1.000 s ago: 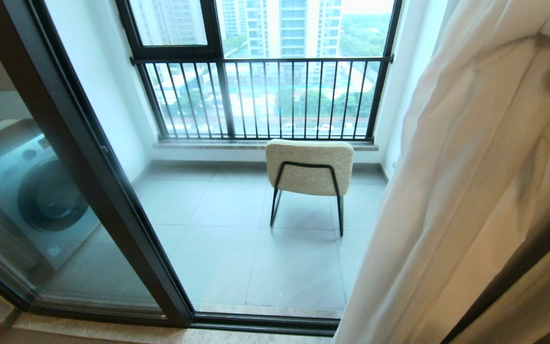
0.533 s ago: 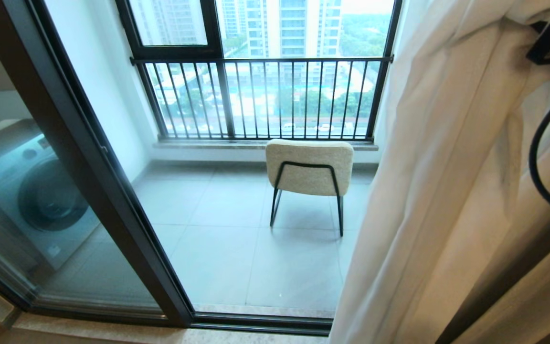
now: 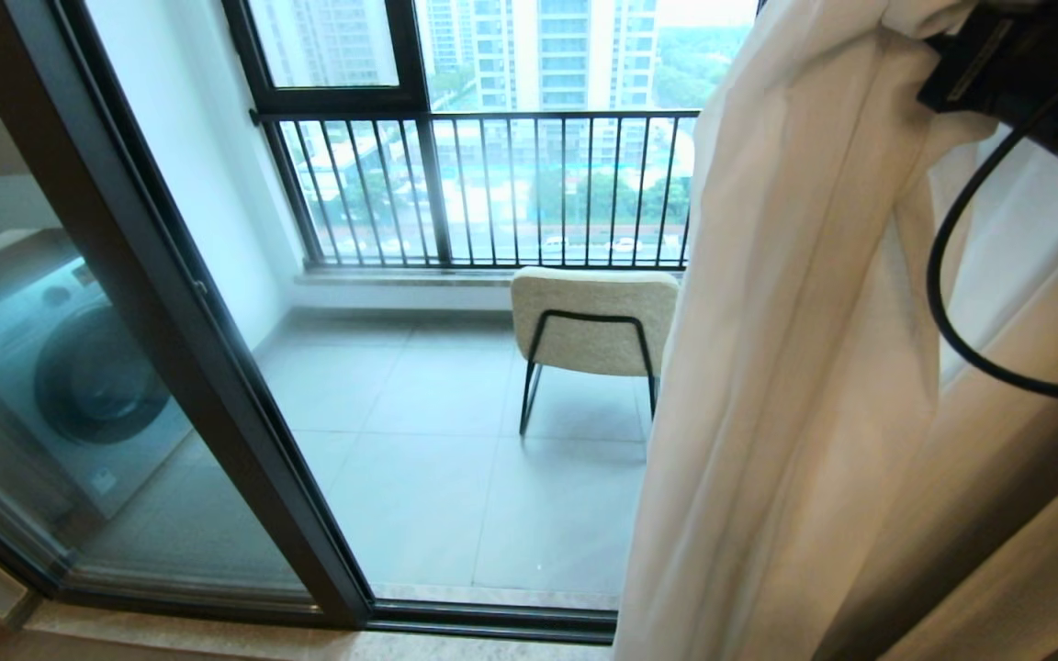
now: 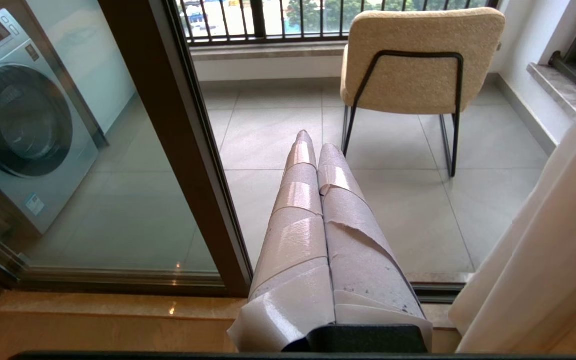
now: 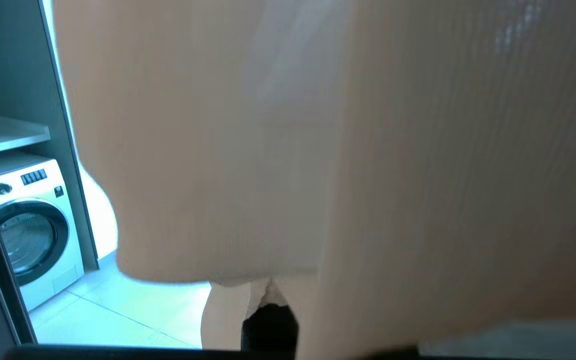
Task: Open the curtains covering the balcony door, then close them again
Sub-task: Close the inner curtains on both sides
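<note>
Beyond the balcony door, grey floor tiles hold one beige chair and one washing machine. One bunched curtain hangs at the right. The right end effector, pressed together, pinches its top fold; the left end effector is closed on nothing, low.

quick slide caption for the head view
Right arm drawing sheer white curtain across black-framed glass balcony door.

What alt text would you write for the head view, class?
A white curtain, gathered at the right, is held near its top by the robot's right gripper. Left of it, the glass balcony door shows a chair, railing and washing machine.
</note>
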{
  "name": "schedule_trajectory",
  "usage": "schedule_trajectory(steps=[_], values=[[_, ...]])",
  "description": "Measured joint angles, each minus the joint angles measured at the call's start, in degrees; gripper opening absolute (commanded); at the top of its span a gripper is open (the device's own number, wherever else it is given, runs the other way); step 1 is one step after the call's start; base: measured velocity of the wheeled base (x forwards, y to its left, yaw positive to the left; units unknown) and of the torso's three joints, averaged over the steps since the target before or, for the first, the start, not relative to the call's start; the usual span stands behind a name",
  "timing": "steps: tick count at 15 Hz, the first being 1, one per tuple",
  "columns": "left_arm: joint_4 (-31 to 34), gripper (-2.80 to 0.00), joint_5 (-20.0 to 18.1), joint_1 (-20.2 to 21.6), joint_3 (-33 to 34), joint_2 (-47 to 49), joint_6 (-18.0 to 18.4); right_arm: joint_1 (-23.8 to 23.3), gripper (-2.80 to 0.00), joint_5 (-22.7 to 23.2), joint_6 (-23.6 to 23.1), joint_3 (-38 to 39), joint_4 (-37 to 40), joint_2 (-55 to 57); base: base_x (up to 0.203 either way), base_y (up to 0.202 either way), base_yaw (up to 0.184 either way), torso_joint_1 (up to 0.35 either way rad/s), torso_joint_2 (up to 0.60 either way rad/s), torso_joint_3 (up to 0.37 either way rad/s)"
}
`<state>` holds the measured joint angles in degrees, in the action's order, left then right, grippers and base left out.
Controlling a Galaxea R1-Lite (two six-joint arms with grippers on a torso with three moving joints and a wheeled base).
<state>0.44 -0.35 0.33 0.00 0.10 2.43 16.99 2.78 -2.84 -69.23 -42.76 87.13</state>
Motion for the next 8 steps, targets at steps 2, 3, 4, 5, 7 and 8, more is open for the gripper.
schedule_trajectory(steps=[2,3,4,5,7,8], values=[[0.00,-2.80,0.02,0.00,0.00,0.00,0.01,-0.21,-2.80,-0.02,0.01,0.16,-0.89,0.66,0.000,0.000,0.000,0.000,0.00,0.000],[0.00,-2.80,0.02,0.00,0.00,0.00,0.00,-0.46,-2.80,-0.02,0.06,0.27,-1.47,0.98,0.000,0.000,0.000,0.000,0.00,0.000],[0.00,-2.80,0.00,0.00,0.00,0.00,0.02,-0.84,-2.80,-0.02,0.08,0.33,-1.61,1.24,0.000,0.000,0.000,0.000,0.00,0.000],[0.00,-2.80,0.01,0.00,0.00,0.00,0.01,-1.33,-2.80,-0.31,0.06,0.38,-1.63,1.47,0.000,0.000,0.000,0.000,0.00,0.000],[0.00,-2.80,0.00,0.00,0.00,0.00,0.00,-2.00,-2.80,-3.85,0.34,0.38,-1.88,1.89,0.000,0.000,0.000,0.000,0.00,0.000],[0.00,-2.80,0.02,0.00,0.00,0.00,0.01,-2.19,-2.80,-5.52,0.48,0.52,-2.00,2.06,0.000,0.000,0.000,0.000,0.00,0.000]])
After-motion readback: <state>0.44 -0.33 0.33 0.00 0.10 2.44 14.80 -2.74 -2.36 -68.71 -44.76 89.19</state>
